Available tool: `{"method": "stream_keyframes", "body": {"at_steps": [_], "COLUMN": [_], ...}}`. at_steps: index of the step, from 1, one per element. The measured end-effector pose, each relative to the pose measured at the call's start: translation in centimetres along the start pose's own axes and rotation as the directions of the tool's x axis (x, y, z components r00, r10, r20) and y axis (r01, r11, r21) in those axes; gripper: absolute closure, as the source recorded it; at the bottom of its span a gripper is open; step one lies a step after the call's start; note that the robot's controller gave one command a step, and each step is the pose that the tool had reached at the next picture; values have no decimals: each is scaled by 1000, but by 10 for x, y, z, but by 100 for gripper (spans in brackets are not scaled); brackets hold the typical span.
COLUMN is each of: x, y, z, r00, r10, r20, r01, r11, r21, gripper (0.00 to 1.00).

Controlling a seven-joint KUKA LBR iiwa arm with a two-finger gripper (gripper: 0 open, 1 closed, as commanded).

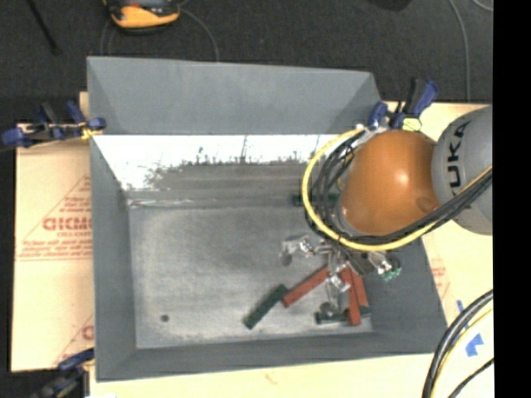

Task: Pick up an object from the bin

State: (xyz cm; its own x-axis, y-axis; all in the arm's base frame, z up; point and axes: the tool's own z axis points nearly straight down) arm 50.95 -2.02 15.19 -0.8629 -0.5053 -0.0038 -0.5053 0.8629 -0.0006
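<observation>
Probably the main risk: the pincer looks low in a tight cluster near the front-right corner of the bin, so closing here could snag two objs at once or knock one away. It looks spread, not pressed together, and not clearly holding anything, below the orange wrist cover. A red-brown stick and red bar lie right beside it, w/ a small dark piece just below and a dark green stick further left.
</observation>
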Motion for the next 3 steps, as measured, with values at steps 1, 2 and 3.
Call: {"method": "stream_keyframes", "body": {"at_steps": [1, 2, 3], "x": [-12, -32, -32], "y": [11, -68, -68], "z": [49, 80, 80], "r00": [969, 972, 972], "r10": [-246, -236, -236], "r20": [0, 0, 0], "r01": [246, 236, 236], "r11": [969, 972, 972], "r21": [2, 2, 2], "gripper": [0, 100, 100]}}
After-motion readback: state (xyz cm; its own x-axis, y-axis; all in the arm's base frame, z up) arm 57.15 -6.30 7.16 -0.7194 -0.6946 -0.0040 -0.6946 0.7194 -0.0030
